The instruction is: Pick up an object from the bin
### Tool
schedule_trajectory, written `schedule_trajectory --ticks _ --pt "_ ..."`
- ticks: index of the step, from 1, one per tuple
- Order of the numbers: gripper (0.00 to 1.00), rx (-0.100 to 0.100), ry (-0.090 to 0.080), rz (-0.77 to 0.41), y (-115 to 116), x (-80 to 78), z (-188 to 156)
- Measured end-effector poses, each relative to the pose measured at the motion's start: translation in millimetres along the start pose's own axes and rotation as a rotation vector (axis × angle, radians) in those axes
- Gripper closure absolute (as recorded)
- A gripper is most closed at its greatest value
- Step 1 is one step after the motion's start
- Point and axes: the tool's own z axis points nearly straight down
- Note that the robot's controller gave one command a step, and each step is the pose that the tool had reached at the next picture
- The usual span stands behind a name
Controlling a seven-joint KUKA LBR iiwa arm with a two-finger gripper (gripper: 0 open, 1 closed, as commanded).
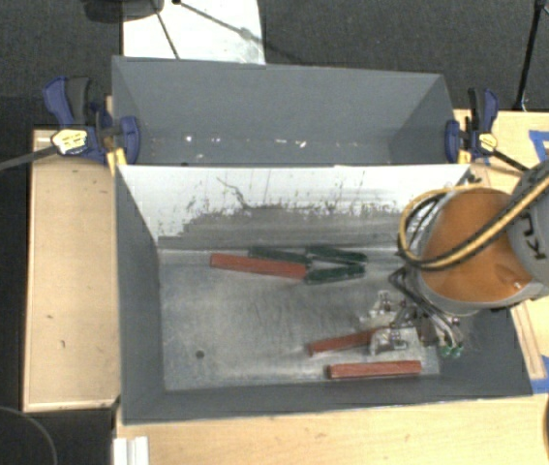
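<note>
My gripper (391, 329) sits low in the front right corner of the grey bin (138, 298), with my orange wrist cover (468, 255) above it. It is at the right end of a slanted red-brown bar (337, 343). I judge this bar the likeliest pick, being nearest. A second red-brown bar (373, 368) lies flat just in front. I cannot tell whether my gripper is open or closed. A long green-and-red tool (293, 263) lies well apart, toward the back.
</note>
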Motion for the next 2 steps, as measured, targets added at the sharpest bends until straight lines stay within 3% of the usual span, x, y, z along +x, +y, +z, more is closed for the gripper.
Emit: schedule_trajectory --ticks 1,2 --pt "1.0 0.0 0.0 -0.002 0.0 0.0 0.0" --pt "1.0 -0.002 0.001 -0.055 53.9 -28.6 -171.7"
